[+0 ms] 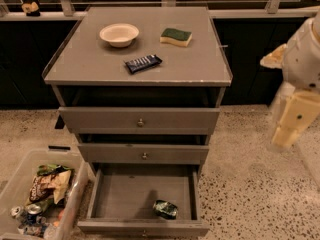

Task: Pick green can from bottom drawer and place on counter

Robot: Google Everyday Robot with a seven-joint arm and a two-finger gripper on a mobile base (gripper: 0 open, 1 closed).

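A grey cabinet with three drawers is seen from above and in front. Its flat top, the desk (95,64), has a thin raised rim. On it sit a pale bowl (119,34) at the back left and a yellow sponge (176,36) with a green top at the back right. A snack bar (143,63) in a dark wrapper lies nearer the front, between the two.

Below the desk, the two upper drawers (139,120) each show a small brass knob. The bottom drawer (122,194) is pulled out wide. The green can (165,209) lies on its side inside this drawer, near the front wall and towards the right, dark and shiny.

The robot's arm (302,59), white and cream, hangs at the right edge of the view. Its claw (292,121) is beside the cabinet at a height above the desk top, well apart from the can. The claw is wide open.

At the lower left, a clear plastic bin (80,184) stands on the speckled floor (250,194), just beside the open drawer. It holds snack bags (47,184) and silver cans (32,210).
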